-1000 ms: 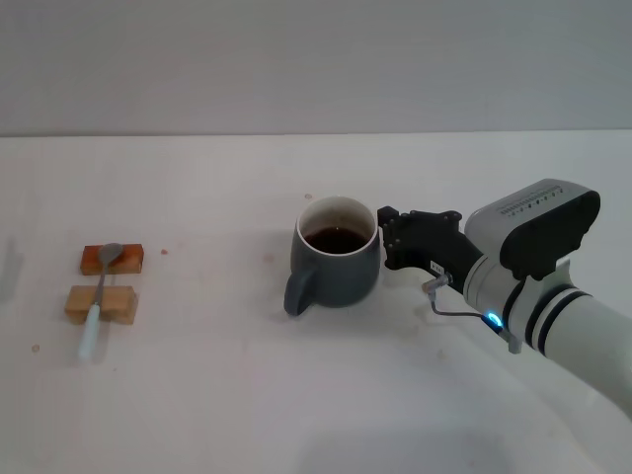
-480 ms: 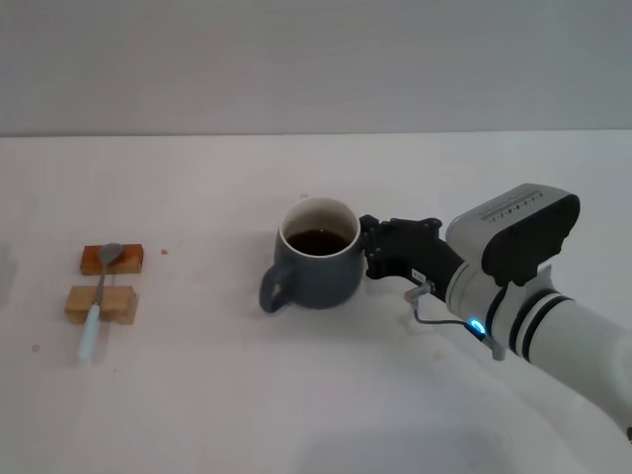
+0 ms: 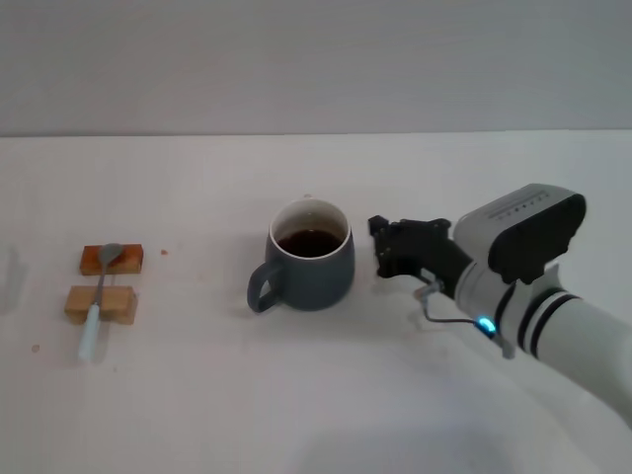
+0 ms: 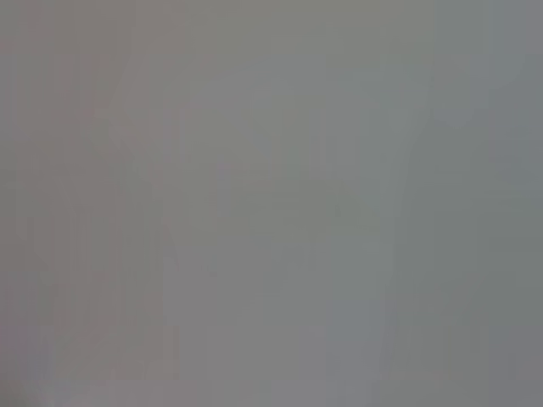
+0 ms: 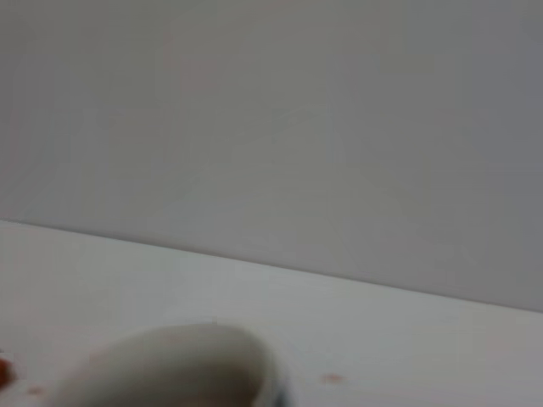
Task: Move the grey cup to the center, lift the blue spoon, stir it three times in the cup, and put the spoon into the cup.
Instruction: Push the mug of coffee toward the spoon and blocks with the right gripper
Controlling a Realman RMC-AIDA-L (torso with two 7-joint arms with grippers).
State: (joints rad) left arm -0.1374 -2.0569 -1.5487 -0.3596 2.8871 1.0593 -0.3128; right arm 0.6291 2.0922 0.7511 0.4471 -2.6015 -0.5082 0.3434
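The grey cup (image 3: 312, 255) stands upright near the middle of the white table (image 3: 197, 395), dark brown liquid inside, its loop handle turned to the near left; the right gripper (image 3: 380, 249) sits just to the right of it, a narrow gap showing between its black fingers and the cup wall, and whether its jaws are apart or together I cannot tell; the right arm reaches in from the near right corner. The blue spoon (image 3: 99, 301) lies well to the left, resting across two wooden blocks (image 3: 111, 260), bowl on the far block, pale handle past the near one; the left gripper is out of sight.
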